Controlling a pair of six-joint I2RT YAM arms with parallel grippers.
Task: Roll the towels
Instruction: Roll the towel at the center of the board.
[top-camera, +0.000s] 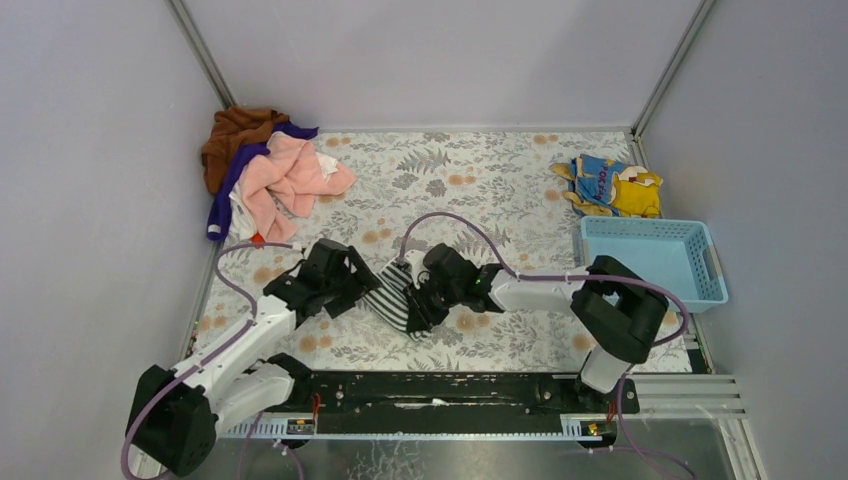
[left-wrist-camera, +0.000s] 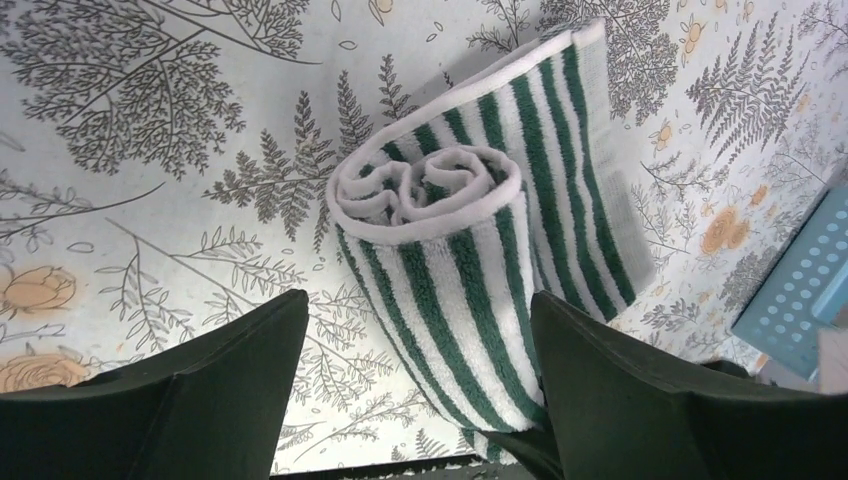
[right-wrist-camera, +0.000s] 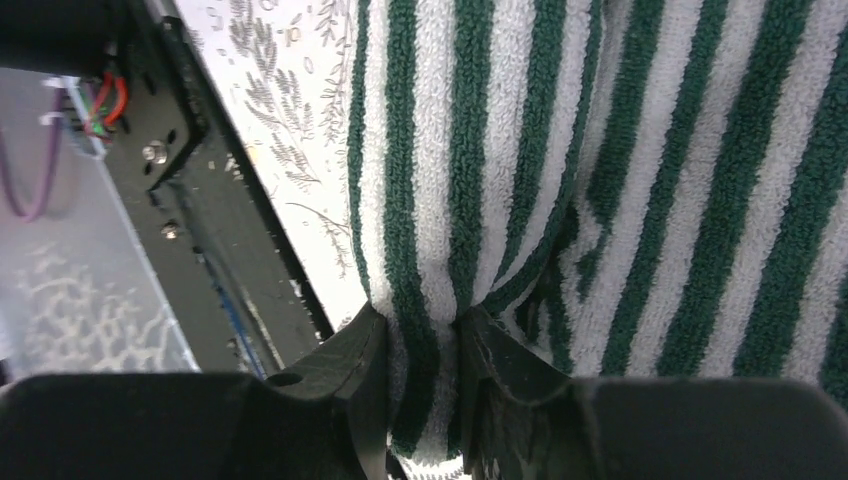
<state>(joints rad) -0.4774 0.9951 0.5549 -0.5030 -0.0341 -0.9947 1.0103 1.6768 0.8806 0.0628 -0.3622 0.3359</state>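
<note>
right pincer (right-wrist-camera: 422, 325) clamps the half-rolled green-and-white striped towel (left-wrist-camera: 450, 265), left pincer (left-wrist-camera: 418, 305) spread astride the roll.

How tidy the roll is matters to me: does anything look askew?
The striped towel is rolled unevenly: its end shows two loose swirls, not one spiral, and a flat tail lies unrolled. The right gripper pinches a bunched fold.
</note>
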